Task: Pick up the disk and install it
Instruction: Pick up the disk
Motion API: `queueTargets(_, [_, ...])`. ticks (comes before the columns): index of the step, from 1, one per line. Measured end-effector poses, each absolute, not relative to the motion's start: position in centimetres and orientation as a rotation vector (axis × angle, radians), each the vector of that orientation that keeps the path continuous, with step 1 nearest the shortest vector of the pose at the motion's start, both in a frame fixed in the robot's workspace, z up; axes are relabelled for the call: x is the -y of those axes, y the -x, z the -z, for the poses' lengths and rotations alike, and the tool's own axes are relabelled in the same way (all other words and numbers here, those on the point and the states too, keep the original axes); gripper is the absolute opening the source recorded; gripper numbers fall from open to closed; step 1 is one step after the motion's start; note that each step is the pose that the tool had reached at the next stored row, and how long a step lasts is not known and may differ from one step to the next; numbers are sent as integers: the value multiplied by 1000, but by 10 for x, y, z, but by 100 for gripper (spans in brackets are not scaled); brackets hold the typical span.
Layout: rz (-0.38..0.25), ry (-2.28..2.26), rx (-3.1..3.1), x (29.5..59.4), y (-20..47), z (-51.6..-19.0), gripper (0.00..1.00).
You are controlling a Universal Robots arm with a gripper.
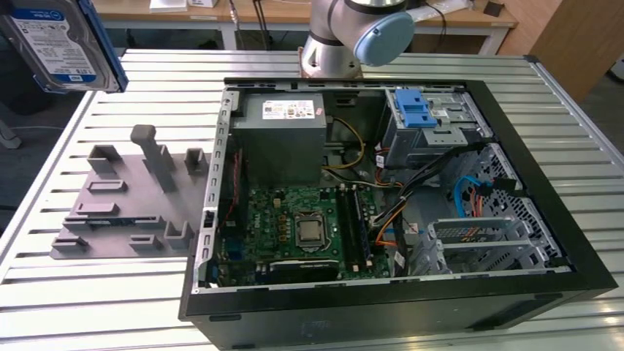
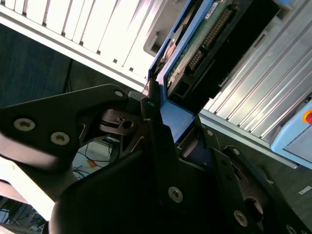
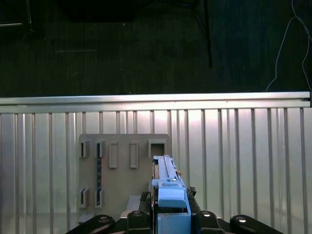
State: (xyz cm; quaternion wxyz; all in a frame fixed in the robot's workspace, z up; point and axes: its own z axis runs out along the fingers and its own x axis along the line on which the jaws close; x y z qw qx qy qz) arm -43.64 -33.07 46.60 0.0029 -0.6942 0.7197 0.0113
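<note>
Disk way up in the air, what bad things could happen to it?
The disk hangs high over the table, gripped at one end by the pincer; if it slips, it could drop onto the grey fixture plate. Loose cables crowd the open computer case beside the drive cage, so they might snag anything lowered there.

Case mid-table, plate beside it, disk aloft.
In the exterior view the open black metal computer case (image 1: 390,300) fills centre and right on the slatted metal table (image 1: 88,307); the flat grey plastic fixture plate (image 1: 107,248) lies just beside it, centre left. The flat silver-grey blue-railed disk (image 1: 58,36) hangs at upper left (held in the black gripper (image 3: 171,200)). Inside the case, the grey power-supply box (image 1: 283,139) sits upper left, the silver metal cage (image 1: 434,128) upper right.
</note>
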Motion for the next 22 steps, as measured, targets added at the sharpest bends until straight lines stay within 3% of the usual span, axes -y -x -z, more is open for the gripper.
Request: queueTargets(22, [-37,2176,-2256,344,430,-482,37])
